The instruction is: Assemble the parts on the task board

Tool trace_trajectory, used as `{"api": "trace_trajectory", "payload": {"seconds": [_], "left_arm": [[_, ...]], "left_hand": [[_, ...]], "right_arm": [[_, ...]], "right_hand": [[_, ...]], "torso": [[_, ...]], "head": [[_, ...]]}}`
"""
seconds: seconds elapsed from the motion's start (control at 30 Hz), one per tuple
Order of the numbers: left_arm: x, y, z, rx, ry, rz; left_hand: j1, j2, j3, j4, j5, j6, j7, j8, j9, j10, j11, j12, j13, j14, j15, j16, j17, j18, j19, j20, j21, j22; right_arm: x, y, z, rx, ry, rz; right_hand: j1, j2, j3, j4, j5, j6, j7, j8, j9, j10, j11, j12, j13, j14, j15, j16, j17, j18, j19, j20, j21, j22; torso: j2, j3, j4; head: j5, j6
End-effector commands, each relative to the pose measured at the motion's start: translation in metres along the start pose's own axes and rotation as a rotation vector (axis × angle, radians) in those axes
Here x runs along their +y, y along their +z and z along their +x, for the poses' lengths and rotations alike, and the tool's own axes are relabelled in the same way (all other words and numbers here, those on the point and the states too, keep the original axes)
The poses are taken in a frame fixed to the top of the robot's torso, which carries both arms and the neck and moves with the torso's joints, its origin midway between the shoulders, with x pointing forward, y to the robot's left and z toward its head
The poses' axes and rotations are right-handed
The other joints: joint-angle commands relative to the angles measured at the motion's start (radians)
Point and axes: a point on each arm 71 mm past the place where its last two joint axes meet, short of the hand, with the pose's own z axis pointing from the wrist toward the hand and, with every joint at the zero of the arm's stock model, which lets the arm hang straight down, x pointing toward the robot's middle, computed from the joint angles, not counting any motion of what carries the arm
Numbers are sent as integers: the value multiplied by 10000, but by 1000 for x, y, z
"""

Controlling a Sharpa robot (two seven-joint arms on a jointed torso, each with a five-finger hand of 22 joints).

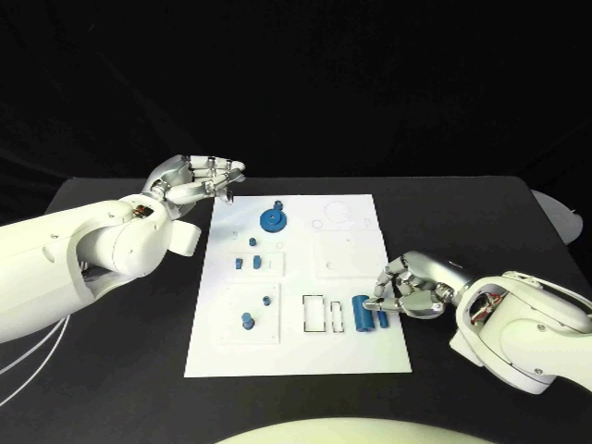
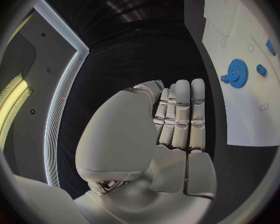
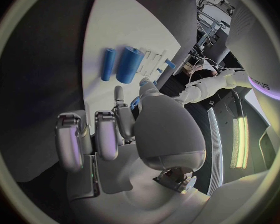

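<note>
The white task board point(image 1: 296, 356) lies in the middle of the black table. A blue gear point(image 1: 272, 219) sits near its far end, also seen as the gear point(image 2: 236, 73). Two blue cylinders point(image 1: 364, 314) lie side by side near the board's right edge, a thick one point(image 3: 129, 64) and a thin one point(image 3: 107, 63). My right hand point(image 1: 410, 289) is over that edge, fingers half curled, tips close to the cylinders. A sliver of blue point(image 3: 135, 103) shows between its thumb and a finger; whether it is held is unclear. My left hand point(image 1: 196, 180) hovers off the board's far left corner, fingers straight, holding nothing.
Small blue parts point(image 1: 250, 263) stand in the board's left column, and another blue part point(image 1: 250, 321) sits nearer me. Two outlined slots point(image 1: 326, 313) lie left of the cylinders. Bare black table point(image 1: 136, 361) flanks the board on both sides.
</note>
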Motion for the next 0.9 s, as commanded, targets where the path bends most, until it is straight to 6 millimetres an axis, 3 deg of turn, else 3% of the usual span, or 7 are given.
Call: {"api": "trace_trajectory", "payload": {"seconds": [0.03, 0.9], "left_arm": [[-1, 0, 2, 123, -59, 90], [-1, -2, 0, 131, -59, 46]], "left_hand": [[-93, -23, 38, -1, -37, -98, -3, -29, 1, -54, 47, 54, 13, 53, -15, -35, -17, 63, 69, -19, -35, -17], [-115, -21, 50, 0, -39, -96, -3, -22, 5, -50, 46, 63, 15, 60, -15, -38, -19, 63, 75, -18, -42, -21]], "right_arm": [[-2, 0, 6, 92, -520, 625], [8, 10, 31, 525, -1315, 516]], "right_hand": [[-153, 51, -163, 7, 33, -61, 8, 78, 32, 123, 19, 130, 133, 678, -5, 72, 490, -191, 1006, 16, 77, 2598], [-218, 192, -447, -11, 1, 64, -46, 191, 109, 199, -19, 265, 359, 694, -31, 125, 612, -217, 1046, 6, 200, 2633]], "torso": [[-2, -4, 8], [-3, -26, 2]], "head": [[-59, -19], [18, -53]]}}
